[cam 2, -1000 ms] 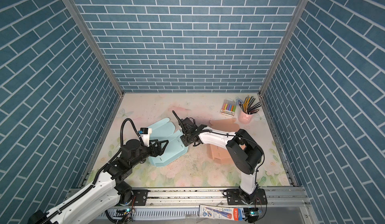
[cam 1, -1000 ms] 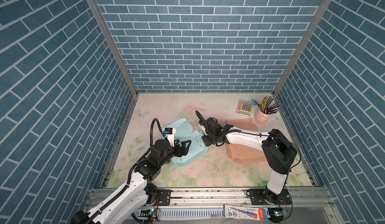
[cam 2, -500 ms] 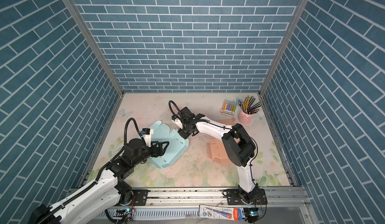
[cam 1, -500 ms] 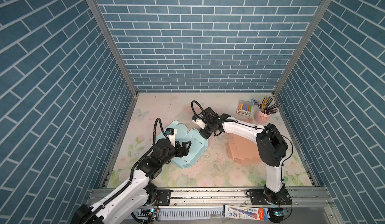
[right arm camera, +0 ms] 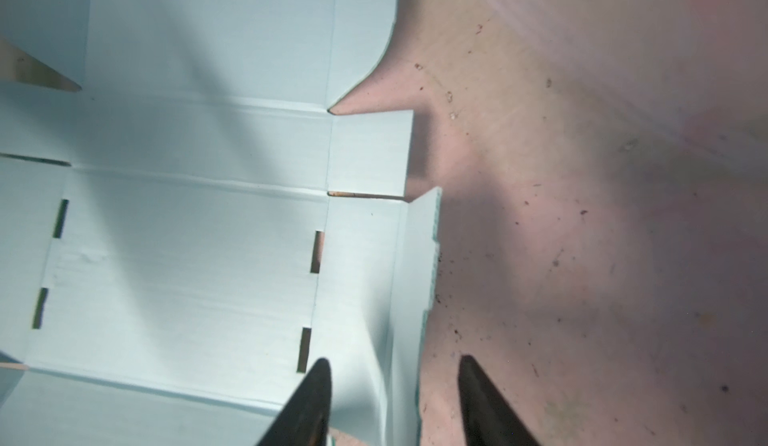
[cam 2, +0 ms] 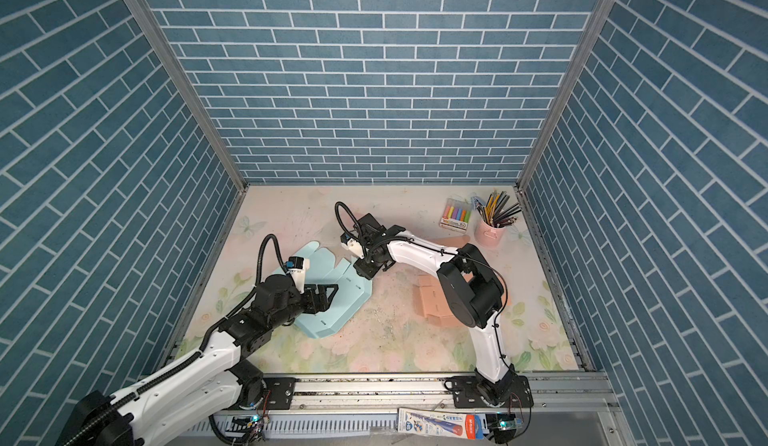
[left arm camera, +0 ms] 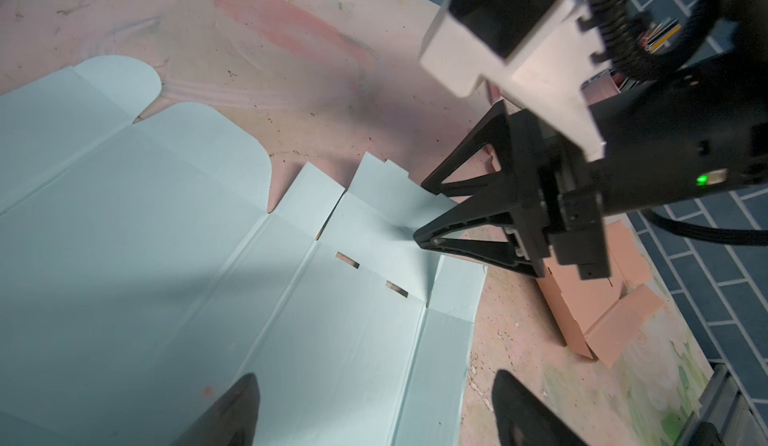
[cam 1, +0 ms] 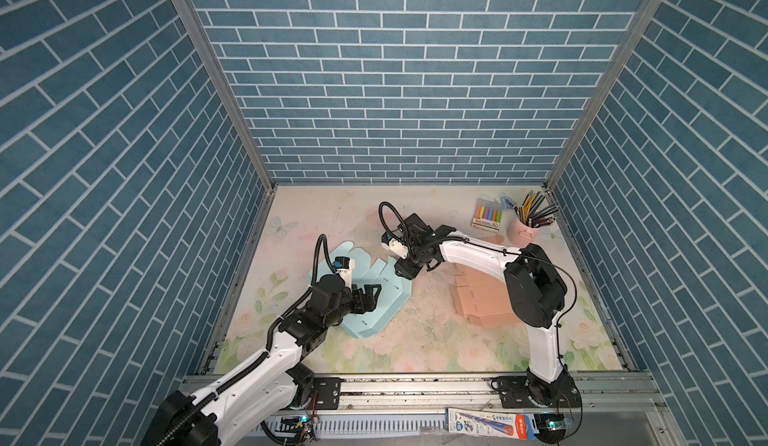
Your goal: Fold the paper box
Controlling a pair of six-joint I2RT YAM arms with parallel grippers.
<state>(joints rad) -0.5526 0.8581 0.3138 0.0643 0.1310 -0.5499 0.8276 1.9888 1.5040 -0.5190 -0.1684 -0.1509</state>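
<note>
Two top views, same layout: the light-blue paper box point(cam 1: 386, 309) is lying flat and unfolded on the floral mat point(cam 1: 419, 340), left of centre. The left gripper point(cam 1: 374, 296) is hovering over its near half with jaws spread wide, gripping nothing. The right gripper point(cam 1: 405, 273) is pointing down at the sheet's far right edge. A salmon carton point(cam 1: 482, 302) is sitting apart to the right, partly under the right arm. A marker pack point(cam 1: 487, 219) and a pink pencil cup point(cam 1: 521, 232) are standing in the far right corner.

Left wrist view: both left fingertips point(left arm camera: 237, 410) are showing well apart above the paper box point(left arm camera: 166, 257). The right gripper point(left arm camera: 419, 211) is straddling a side flap, jaws parted.

Right wrist view: the right gripper point(right arm camera: 395, 398) is standing partly open. A raised flap point(right arm camera: 415, 282) is running between its fingers, not pinched. The rest of the sheet is lying flat.
</note>
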